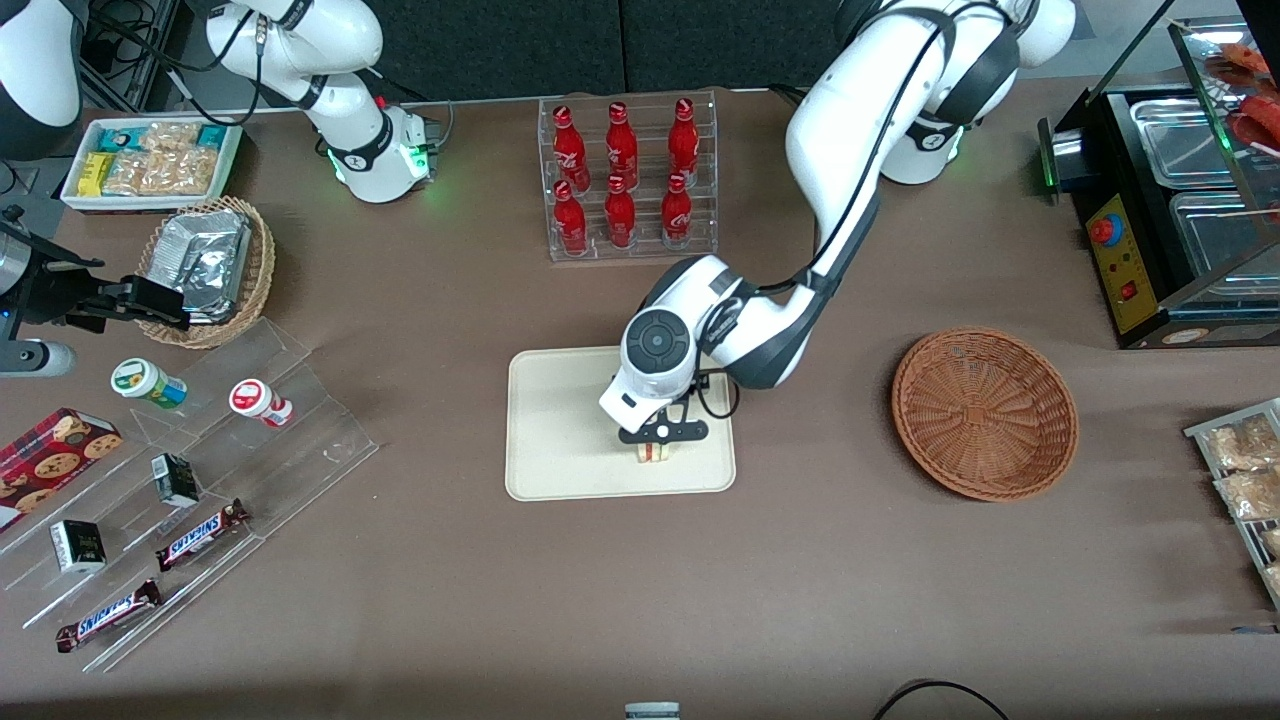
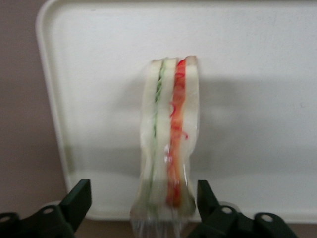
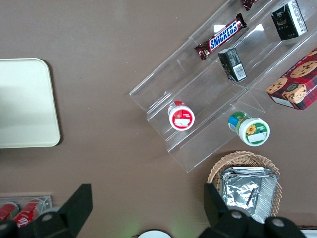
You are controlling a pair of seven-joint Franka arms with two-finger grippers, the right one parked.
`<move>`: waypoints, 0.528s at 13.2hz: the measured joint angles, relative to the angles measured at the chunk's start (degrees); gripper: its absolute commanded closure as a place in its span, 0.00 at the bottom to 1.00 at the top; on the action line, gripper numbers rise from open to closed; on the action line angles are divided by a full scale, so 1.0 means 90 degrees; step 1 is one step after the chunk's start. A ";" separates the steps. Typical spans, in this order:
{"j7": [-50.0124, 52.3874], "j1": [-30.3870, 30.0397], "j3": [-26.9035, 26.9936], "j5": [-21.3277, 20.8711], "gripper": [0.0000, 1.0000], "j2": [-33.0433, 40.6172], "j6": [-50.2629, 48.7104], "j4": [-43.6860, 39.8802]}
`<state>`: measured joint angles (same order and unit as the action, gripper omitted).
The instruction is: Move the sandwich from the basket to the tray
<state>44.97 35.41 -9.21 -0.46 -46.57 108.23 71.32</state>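
The end effector (image 2: 143, 206) hung over the tray (image 1: 560, 420), fingers spread, apparently released. The sandwich (image 2: 168, 139) lay between them, its long axis pointing straight away.

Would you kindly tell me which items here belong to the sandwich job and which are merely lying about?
Part of the job:
- triangular white-bread sandwich, standing on the tray
- flat cream rectangular tray
- round reddish-brown wicker basket, nothing in it
- left arm's gripper, open, straddling the sandwich

Lying about:
- red bottles in clear rack
- Snickers bars
- tan wicker basket with foil packets
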 measured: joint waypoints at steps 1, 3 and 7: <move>0.0013 -0.0050 0.0036 -0.0008 0.00 0.0248 -0.0359 0.0006; 0.0013 -0.0310 0.0067 -0.0014 0.00 0.0817 -0.0664 0.0224; -0.0392 -0.1065 0.0064 -0.0008 0.00 0.2130 -0.0755 0.1338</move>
<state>41.44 25.83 -8.63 -0.54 -27.40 101.43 83.37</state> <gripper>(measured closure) 0.000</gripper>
